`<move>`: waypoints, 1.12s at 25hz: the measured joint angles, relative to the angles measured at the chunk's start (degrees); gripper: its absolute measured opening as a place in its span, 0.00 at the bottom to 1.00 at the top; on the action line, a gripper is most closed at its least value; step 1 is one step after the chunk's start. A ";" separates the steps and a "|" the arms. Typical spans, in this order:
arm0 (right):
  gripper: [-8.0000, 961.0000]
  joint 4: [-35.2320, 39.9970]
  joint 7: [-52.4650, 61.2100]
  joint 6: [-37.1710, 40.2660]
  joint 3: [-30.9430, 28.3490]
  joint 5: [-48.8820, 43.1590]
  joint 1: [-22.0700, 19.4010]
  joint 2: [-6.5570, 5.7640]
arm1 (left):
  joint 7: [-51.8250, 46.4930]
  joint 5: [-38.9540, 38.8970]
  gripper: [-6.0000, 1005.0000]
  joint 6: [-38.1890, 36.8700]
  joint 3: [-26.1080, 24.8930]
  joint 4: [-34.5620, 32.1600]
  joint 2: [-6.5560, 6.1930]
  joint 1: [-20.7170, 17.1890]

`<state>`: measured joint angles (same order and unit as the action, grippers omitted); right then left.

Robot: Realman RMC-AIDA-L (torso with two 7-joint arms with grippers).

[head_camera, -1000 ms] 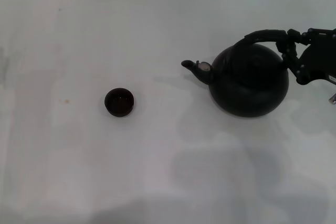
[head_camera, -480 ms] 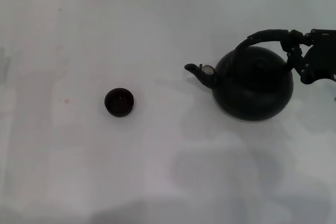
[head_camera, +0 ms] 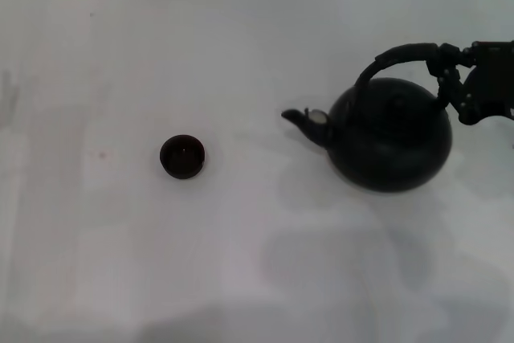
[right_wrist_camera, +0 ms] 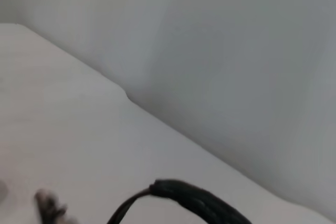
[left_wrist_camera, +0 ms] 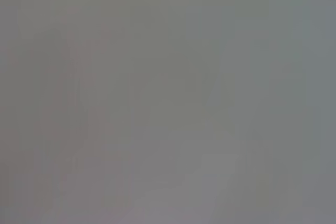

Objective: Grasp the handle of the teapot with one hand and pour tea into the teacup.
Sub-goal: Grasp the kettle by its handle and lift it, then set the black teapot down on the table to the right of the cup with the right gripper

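While the handle [head_camera: 401, 56] of the teapot [head_camera: 391, 134] is pinched by the right gripper [head_camera: 446, 68], its fingers clamped at the right end, the teacup [head_camera: 182, 156] sits well apart to the left on the table [head_camera: 241, 263]. With so off-centre a grip, the pot could be swung and tea spilled short.

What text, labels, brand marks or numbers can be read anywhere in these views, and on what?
None. The teapot, its handle, the teacup, the right gripper and the table show no writing, and the left wrist view shows only a plain grey field.

Black teapot [head_camera: 392, 138] right, arched handle [head_camera: 393, 59] up; tiny dark teacup [head_camera: 182, 156] well left.
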<state>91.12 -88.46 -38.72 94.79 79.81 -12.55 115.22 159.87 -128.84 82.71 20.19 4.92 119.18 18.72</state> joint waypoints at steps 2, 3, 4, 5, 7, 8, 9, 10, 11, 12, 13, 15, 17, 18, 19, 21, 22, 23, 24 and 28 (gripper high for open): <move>0.20 0.83 0.00 -0.54 -0.04 0.07 0.62 0.00 | 0.00 0.00 0.89 0.00 -0.08 0.00 0.00 0.00; 0.20 1.06 0.00 -0.77 -0.04 0.08 0.91 0.00 | 0.00 0.00 0.89 0.00 -0.08 0.00 -0.01 0.00; 0.20 1.33 0.02 -1.27 -0.11 0.09 1.51 0.00 | 0.00 0.00 0.89 0.00 -0.09 0.00 -0.03 0.00; 0.19 1.44 0.06 -1.88 -0.24 0.13 2.13 0.01 | 0.00 0.00 0.89 0.00 -0.10 0.00 -0.05 0.00; 0.19 1.33 0.43 -3.82 -0.96 0.29 3.70 0.03 | 0.00 0.00 0.89 0.00 -0.11 0.00 -0.06 0.00; 0.19 1.06 0.99 -5.06 -1.57 0.41 4.64 0.04 | 0.00 0.00 0.89 0.00 -0.12 0.00 -0.07 0.00; 0.19 0.82 1.34 -5.64 -1.90 0.42 5.14 0.04 | 0.00 0.00 0.89 0.00 -0.13 0.00 -0.07 0.00; 0.19 0.40 2.06 -6.70 -2.47 0.45 6.08 0.04 | 0.00 0.00 0.89 0.00 -0.14 0.00 -0.08 0.00; 0.19 0.05 2.59 -7.41 -2.75 0.48 6.70 0.04 | 0.00 0.00 0.89 0.00 -0.15 0.00 -0.08 0.00; 0.19 -0.22 2.98 -7.82 -2.90 0.57 7.15 0.04 | 0.00 0.00 0.89 0.00 -0.16 0.00 -0.09 0.00; 0.19 -0.48 3.33 -8.34 -3.01 0.65 7.60 0.04 | 0.00 0.00 0.89 0.00 -0.16 0.00 -0.09 0.00; 0.19 -0.75 3.67 -9.35 -3.25 1.02 8.20 0.04 | 0.00 0.00 0.89 0.00 -0.16 0.00 -0.10 0.00; 0.19 -0.85 3.71 -10.21 -3.67 1.36 8.50 0.06 | 0.00 0.00 0.89 0.00 -0.16 0.00 -0.10 0.00; 0.19 -0.86 3.71 -10.61 -3.83 1.50 8.62 0.05 | 0.00 0.00 0.89 0.00 -0.16 0.00 -0.10 0.00; 0.19 -0.86 3.70 -11.07 -3.96 1.64 8.73 0.05 | 0.00 0.00 0.89 0.00 -0.15 0.00 -0.10 0.01; 0.18 -0.90 3.70 -11.83 -4.30 1.91 8.90 0.05 | 0.00 0.00 0.89 -0.01 -0.07 0.00 -0.10 0.08; 0.18 -0.92 3.69 -12.05 -4.49 2.09 8.92 0.05 | 0.00 0.00 0.89 -0.01 -0.02 0.00 -0.10 0.10; 0.18 -0.96 3.69 -12.24 -4.61 2.34 8.97 0.05 | 0.00 0.00 0.89 -0.01 -0.01 0.00 -0.10 0.14; 0.18 -1.01 3.69 -12.47 -4.67 2.58 9.02 0.06 | 0.00 -0.01 0.89 -0.01 0.02 0.00 -0.09 0.18; 0.18 -1.27 3.73 -13.23 -5.16 3.60 9.47 0.08 | 0.00 0.00 0.89 -0.01 0.02 -0.01 -0.09 0.35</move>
<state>89.85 -84.72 -51.95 89.63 83.41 -3.08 115.29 159.87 -128.84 82.71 20.21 4.91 119.09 19.07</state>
